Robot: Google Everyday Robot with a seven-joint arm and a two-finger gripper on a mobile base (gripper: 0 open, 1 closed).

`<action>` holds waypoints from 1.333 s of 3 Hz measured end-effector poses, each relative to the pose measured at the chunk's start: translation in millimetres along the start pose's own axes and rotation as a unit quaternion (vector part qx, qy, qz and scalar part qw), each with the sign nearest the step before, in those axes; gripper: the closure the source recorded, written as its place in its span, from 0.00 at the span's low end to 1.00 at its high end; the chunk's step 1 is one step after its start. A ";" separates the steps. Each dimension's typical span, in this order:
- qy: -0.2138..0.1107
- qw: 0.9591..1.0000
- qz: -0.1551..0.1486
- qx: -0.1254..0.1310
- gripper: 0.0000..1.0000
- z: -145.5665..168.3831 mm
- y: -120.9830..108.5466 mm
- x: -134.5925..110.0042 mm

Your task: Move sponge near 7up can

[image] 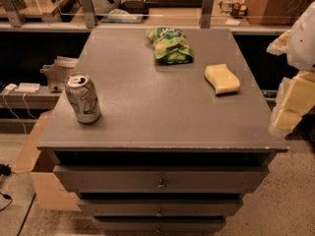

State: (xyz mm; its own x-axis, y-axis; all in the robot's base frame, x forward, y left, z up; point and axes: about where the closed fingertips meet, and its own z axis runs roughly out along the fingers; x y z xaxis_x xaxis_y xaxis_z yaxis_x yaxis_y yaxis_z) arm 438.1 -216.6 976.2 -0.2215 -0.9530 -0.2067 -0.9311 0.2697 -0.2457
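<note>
The pale yellow sponge [222,78] lies flat on the right side of the grey cabinet top [147,112]. The 7up can [82,98] stands upright near the front left corner, far from the sponge. My gripper [289,107] hangs at the right edge of the view, off the cabinet's right side, to the right of the sponge and a little nearer the front. It holds nothing that I can see.
A green chip bag [169,44] lies at the back middle of the top. Drawers [158,181] are below the front edge. A cardboard box [37,176] stands on the floor at left. Desks with clutter [123,14] run behind.
</note>
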 end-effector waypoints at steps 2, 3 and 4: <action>-0.026 0.999 0.019 -0.011 0.00 17.6 -24.0 -11.9; -0.067 0.996 0.055 -0.027 0.00 48.4 -64.0 -36.0; -0.099 0.989 0.109 -0.016 0.00 65.7 -88.5 -48.4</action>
State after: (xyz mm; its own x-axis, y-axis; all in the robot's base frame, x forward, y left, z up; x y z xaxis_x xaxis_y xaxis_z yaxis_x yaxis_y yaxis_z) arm 550.3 -185.3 945.7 -0.3591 -0.8264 -0.4337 -0.8772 0.4575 -0.1455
